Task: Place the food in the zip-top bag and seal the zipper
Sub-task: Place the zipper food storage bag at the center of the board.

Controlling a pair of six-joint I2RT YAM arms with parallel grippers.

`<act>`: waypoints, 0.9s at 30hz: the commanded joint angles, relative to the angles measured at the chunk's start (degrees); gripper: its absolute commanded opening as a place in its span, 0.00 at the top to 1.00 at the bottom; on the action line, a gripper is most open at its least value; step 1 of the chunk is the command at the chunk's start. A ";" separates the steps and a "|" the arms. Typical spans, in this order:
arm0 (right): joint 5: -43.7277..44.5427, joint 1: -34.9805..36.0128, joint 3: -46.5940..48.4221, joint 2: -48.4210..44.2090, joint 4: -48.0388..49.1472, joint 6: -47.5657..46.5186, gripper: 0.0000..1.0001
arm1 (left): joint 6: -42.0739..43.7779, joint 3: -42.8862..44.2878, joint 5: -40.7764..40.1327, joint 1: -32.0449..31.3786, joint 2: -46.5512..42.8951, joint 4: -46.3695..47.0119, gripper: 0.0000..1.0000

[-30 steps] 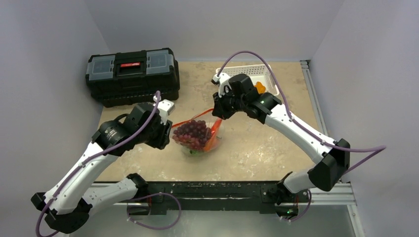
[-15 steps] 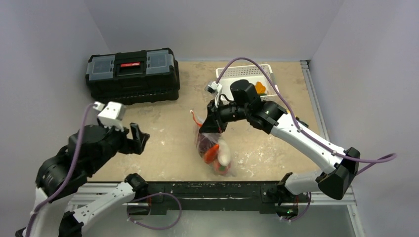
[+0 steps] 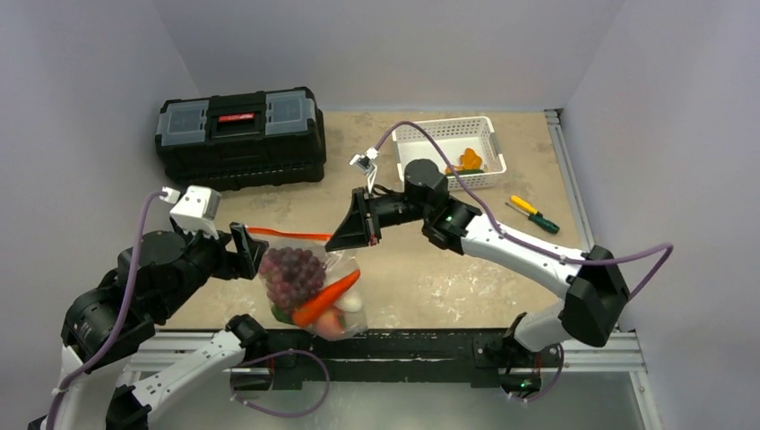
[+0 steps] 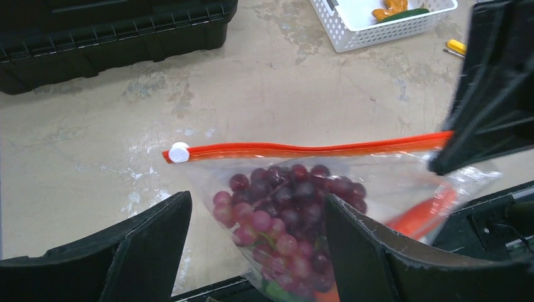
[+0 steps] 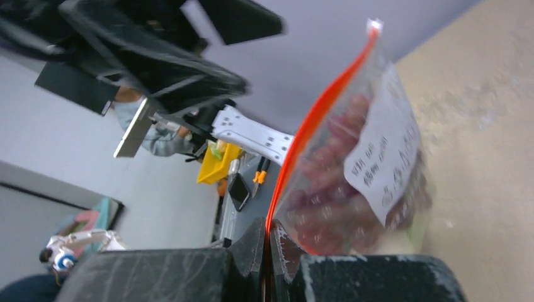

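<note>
The zip-top bag [image 3: 314, 287] hangs off the table in the lower middle of the top view, loaded with a grape bunch [image 3: 291, 273], a carrot [image 3: 324, 297] and a white bulb [image 3: 351, 303]. What matters for the next move is the zipper [image 3: 291, 234]. Its long axis runs nearly level across the picture, spanning the gap between the two arms. The right gripper [image 3: 345, 235] has its fingers pressed together on the strip's right-hand end and carries the bag's whole weight. In the right wrist view the orange-red line rises straight out of the pinched pads [image 5: 267, 248] towards the upper right, with the white label [image 5: 384, 157] facing the camera. The left gripper [image 3: 252, 253] is spread wide and grips nothing. It sits just beside the strip's left-hand end, so it is the arm nearer to the white slider tab [image 4: 179, 152]. In the left wrist view the tab lies left of centre, above the tip of the left-hand finger [image 4: 145, 245]. The strip stretches away from it to the right until the right gripper covers its far end. Grapes fill the space between the two open fingers. The strip reads as one thin line along its visible length, but whether its lips are locked I cannot tell. As I judge it, any pull on the slider must run along this axis, from the left of the picture to the right.
</note>
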 commanded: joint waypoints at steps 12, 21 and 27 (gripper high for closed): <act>25.90 -19.85 -23.16 3.10 -6.90 -9.35 1.00 | 0.33 -1.40 4.68 -0.11 0.32 1.34 0.24; 46.28 -19.85 -15.87 -3.03 -29.88 -25.61 0.74 | -0.61 -0.47 3.57 -0.16 -1.64 2.51 0.15; 61.07 -19.87 -6.84 -13.21 -45.82 -28.69 0.42 | -0.75 3.48 -0.91 -0.16 -5.19 1.87 0.12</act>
